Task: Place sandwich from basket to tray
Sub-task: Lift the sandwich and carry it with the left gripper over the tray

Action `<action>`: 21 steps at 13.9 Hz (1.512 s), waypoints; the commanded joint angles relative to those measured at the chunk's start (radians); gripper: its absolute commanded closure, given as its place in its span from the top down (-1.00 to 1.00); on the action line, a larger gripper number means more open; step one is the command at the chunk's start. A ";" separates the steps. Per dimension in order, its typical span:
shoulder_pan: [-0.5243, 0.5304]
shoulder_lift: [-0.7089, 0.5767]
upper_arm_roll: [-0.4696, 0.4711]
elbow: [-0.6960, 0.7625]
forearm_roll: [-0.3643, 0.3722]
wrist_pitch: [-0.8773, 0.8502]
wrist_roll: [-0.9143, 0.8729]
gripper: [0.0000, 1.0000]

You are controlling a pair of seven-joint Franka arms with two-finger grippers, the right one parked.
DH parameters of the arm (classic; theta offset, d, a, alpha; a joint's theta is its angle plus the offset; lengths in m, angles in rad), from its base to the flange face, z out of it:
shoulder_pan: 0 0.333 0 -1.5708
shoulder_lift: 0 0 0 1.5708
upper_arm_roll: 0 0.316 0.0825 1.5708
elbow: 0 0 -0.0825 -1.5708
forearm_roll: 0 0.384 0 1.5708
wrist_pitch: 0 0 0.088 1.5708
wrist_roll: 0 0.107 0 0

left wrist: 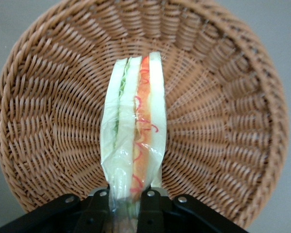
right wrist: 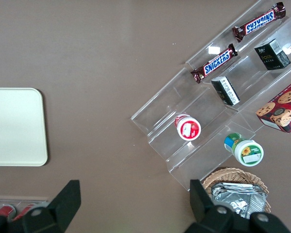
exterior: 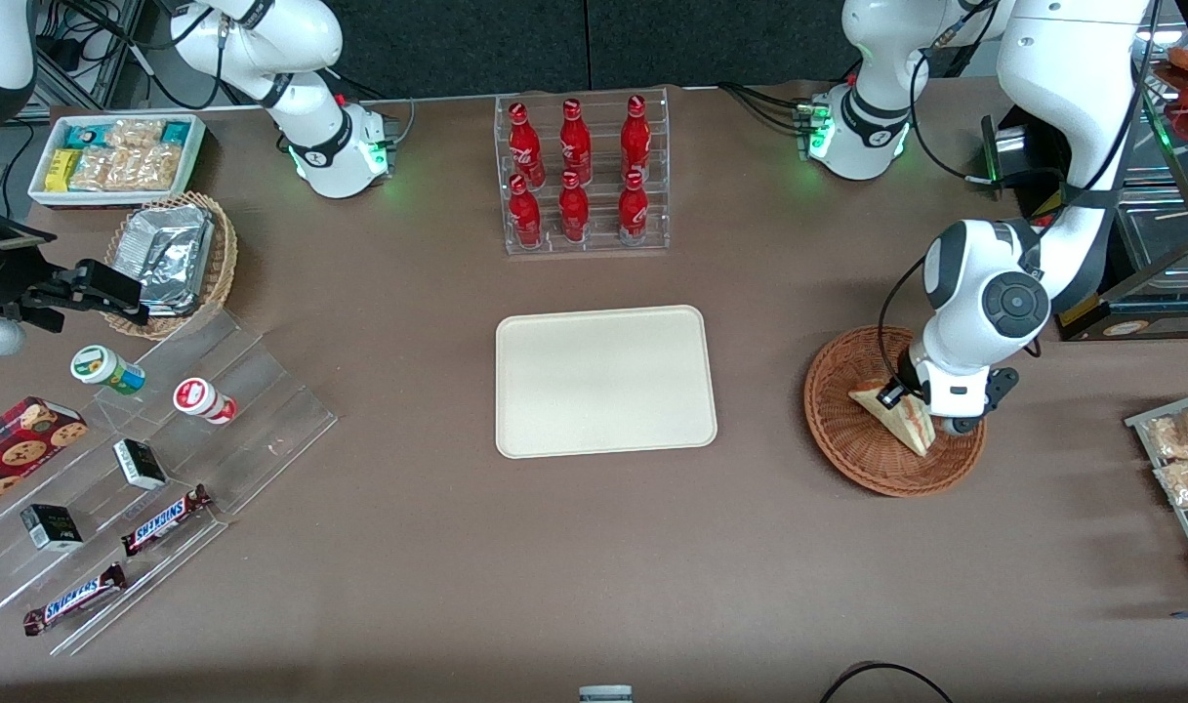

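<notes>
The sandwich is a plastic-wrapped white bread wedge with red, orange and green filling; it sits over the reddish-brown wicker basket toward the working arm's end of the table. My left gripper is above the basket and shut on the sandwich's end. In the left wrist view the sandwich stands on edge between my black fingers, with the basket weave all around it. The cream-white tray lies flat at the table's middle, beside the basket, with nothing on it.
A clear rack of red bottles stands farther from the front camera than the tray. A wire rack of snack bags lies at the working arm's table end. A clear stepped shelf with snacks, a tan foil-packet basket and a white bin lie toward the parked arm's end.
</notes>
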 commanded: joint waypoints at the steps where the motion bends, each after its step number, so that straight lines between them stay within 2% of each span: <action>1: -0.016 -0.060 -0.013 0.075 0.017 -0.165 -0.039 -0.92; 3: -0.077 -0.077 -0.027 0.163 0.015 -0.315 -0.042 -0.92; 6: -0.212 -0.065 -0.027 0.259 0.006 -0.412 -0.042 -0.92; 9: -0.352 -0.036 -0.029 0.312 0.000 -0.411 -0.045 -0.93; 13: -0.511 0.076 -0.027 0.427 0.003 -0.411 -0.102 -0.94; 17: -0.623 0.217 -0.027 0.551 0.009 -0.403 -0.128 -0.94; 21: -0.697 0.307 -0.026 0.588 0.015 -0.351 -0.128 -0.94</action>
